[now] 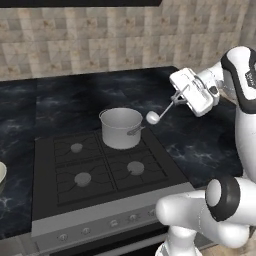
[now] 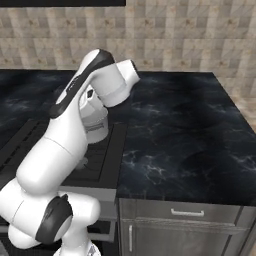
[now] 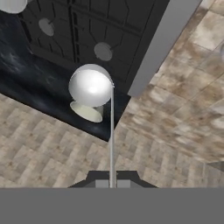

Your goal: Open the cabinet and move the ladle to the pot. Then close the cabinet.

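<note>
The steel pot (image 1: 121, 128) stands on the stove's back right burner. My gripper (image 1: 176, 99) hovers above the counter to its right, shut on the end of the ladle's thin handle. The ladle (image 1: 152, 117) slants down and left, its round bowl hanging just off the pot's right rim, near the pot's side handle. In the hand view the ladle (image 3: 91, 85) runs straight up from my gripper (image 3: 112, 181), and a cream bowl shows just behind its ball. In the right base view the arm hides most of the pot (image 2: 98, 132). A base cabinet's door is partly in view.
The black stove (image 1: 85, 172) has knobs along its front edge. A cream bowl (image 1: 1, 175) sits at the far left. Dark marble counter (image 2: 180, 135) stretches to the right of the stove, with grey base cabinets (image 2: 185, 230) below. A tiled wall stands behind.
</note>
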Motion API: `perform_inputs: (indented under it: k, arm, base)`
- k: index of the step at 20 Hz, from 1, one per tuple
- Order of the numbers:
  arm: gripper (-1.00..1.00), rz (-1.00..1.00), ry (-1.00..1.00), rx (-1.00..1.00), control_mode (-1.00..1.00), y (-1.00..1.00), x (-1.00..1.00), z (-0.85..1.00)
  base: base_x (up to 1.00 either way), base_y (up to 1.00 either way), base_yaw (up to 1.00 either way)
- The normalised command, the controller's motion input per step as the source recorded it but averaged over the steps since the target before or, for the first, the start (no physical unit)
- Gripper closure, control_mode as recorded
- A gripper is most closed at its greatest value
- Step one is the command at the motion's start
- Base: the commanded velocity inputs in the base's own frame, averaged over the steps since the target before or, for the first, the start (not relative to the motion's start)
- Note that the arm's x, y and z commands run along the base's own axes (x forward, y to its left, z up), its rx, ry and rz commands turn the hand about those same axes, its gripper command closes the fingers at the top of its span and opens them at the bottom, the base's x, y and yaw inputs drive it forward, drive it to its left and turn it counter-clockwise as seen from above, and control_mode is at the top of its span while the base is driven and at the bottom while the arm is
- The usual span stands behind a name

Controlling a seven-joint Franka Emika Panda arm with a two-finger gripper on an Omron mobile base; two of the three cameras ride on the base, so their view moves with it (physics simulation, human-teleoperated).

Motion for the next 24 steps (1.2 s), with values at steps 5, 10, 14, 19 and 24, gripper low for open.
perform_inputs:
  k: [5,10,14,19,24]
  arm:
    - [1.0,0.0,0.07,0.0,-1.0,0.0,0.32,-0.1]
    - [1.0,0.0,0.06,0.0,-1.0,0.0,0.24,-0.19]
    - [1.0,0.0,0.08,0.0,-1.0,0.0,0.25,-0.24]
    - [1.0,0.0,0.02,-0.01,-1.0,0.0,0.36,-0.12]
    - [1.0,0.0,0.0,-0.04,-1.0,0.14,0.53,-0.01]
  base:
    - [0.0,0.0,0.0]
    - [0.0,0.0,0.0]
    - [0.0,0.0,0.0]
    - [0.0,0.0,0.0]
    - [0.0,0.0,0.0]
